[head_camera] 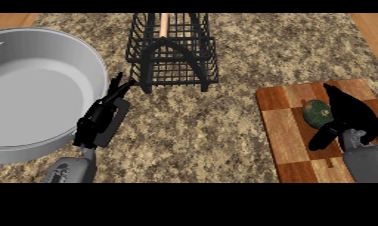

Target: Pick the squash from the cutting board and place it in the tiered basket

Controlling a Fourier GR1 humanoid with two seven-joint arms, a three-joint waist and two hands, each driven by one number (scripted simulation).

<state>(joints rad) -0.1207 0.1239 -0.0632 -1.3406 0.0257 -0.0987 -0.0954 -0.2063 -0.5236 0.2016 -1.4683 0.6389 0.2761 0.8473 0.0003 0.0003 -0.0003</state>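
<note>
A dark green squash (317, 112) lies on the wooden cutting board (284, 135) at the right. My right hand (352, 115) hovers over the board with its fingers straight, right beside the squash; the thumb (322, 137) reaches below it. The hand hides the squash's right side, and I cannot tell whether they touch. The black wire tiered basket (173, 52) stands at the back centre of the counter. My left hand (103, 117) rests open at the left, fingers pointing toward the basket's front left corner.
A large grey pot (44, 90) fills the left side, its rim close to my left hand. Speckled stone counter lies between the basket and the cutting board. A wooden strip borders the counter at the far corners.
</note>
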